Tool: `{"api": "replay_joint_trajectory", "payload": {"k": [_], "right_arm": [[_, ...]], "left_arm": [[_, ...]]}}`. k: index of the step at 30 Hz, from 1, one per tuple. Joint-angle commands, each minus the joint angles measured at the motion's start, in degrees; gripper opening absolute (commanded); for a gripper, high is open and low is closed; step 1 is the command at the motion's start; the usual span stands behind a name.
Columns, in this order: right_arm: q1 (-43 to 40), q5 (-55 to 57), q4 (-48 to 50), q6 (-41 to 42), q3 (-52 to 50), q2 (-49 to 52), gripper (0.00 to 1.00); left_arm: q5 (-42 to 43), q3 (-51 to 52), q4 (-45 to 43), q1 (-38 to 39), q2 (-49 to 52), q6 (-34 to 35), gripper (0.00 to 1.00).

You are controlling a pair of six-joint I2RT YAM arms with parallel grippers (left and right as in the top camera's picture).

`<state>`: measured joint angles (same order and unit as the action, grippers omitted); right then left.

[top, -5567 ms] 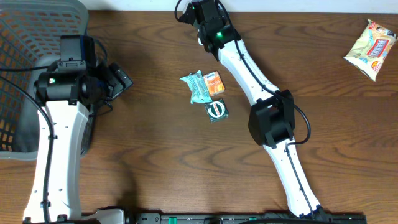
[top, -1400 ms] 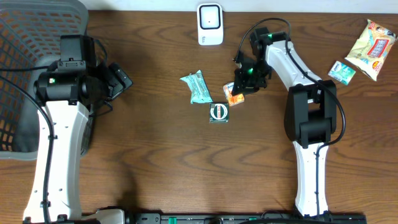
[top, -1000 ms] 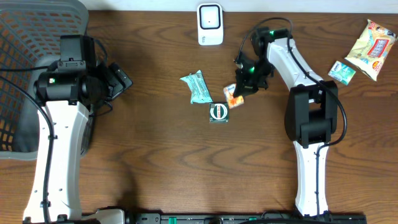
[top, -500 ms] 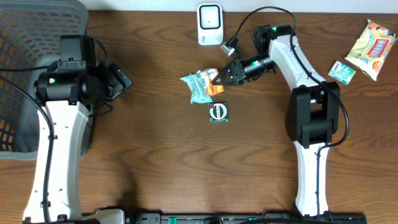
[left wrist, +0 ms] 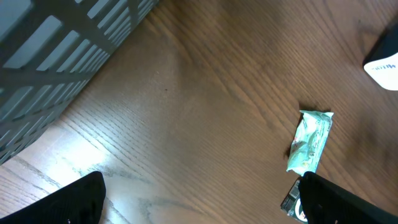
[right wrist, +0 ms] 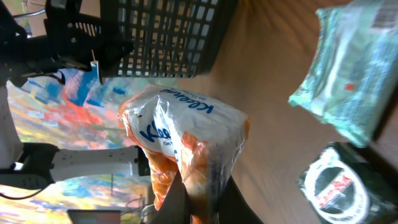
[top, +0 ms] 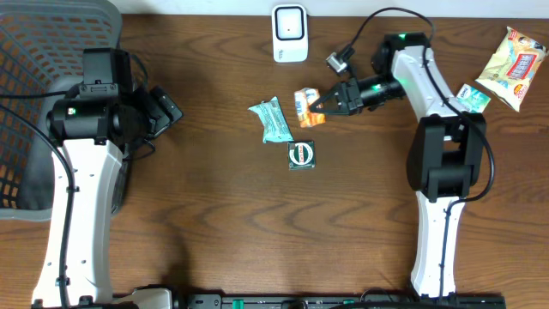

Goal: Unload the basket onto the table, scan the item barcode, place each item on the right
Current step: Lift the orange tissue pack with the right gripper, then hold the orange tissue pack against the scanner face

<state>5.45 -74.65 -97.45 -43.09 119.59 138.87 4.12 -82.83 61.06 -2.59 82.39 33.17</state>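
Right gripper (top: 319, 104): fingers clamped on one end of the orange tissue pack (top: 304, 101); the blue lettering on the pack faces the wrist camera.
Tissue pack location: in the overhead view, just right of the teal packet (top: 272, 120), between the white scanner (top: 290, 34) and the dark round-logo packet (top: 300, 154), apart from both.
Left gripper (top: 167, 110): jaws spread wide with nothing between them, beside the basket (top: 51, 51).

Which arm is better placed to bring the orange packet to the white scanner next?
Right. The right claw is shut on the orange packet, held close to the white scanner. The left claw stands open and empty, far off beside the basket.
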Motion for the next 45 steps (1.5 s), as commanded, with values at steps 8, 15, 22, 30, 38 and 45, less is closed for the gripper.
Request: {"api": "replay_joint_trajectory", "payload": {"k": [8,15,22,30,38,45], "right_arm": [[-1.4,-2.0,-0.1,-4.1,-0.2,-2.3,0.01],[-0.6,-2.1,-0.1,-4.3,-0.2,-2.3,0.01],[-0.5,-5.3,0.0,-7.4,-0.2,-2.3,0.01],[0.0,-7.0,0.1,-7.4,-0.2,-2.3,0.01],[2.1,-6.1,0.2,-8.2,-0.2,-2.3,0.01],[2.9,-5.9,0.2,-8.2,-0.2,-2.3,0.01]], "left_arm": [[-0.7,0.1,0.0,-0.3,0.0,0.1,0.98],[-0.7,0.1,0.0,-0.3,0.0,0.1,0.98],[-0.7,0.1,0.0,-0.3,0.0,0.1,0.98],[-0.7,0.1,0.0,-0.3,0.0,0.1,0.98],[-0.7,0.1,0.0,-0.3,0.0,0.1,0.97],[-0.7,0.1,0.0,-0.3,0.0,0.1,0.98]]}}
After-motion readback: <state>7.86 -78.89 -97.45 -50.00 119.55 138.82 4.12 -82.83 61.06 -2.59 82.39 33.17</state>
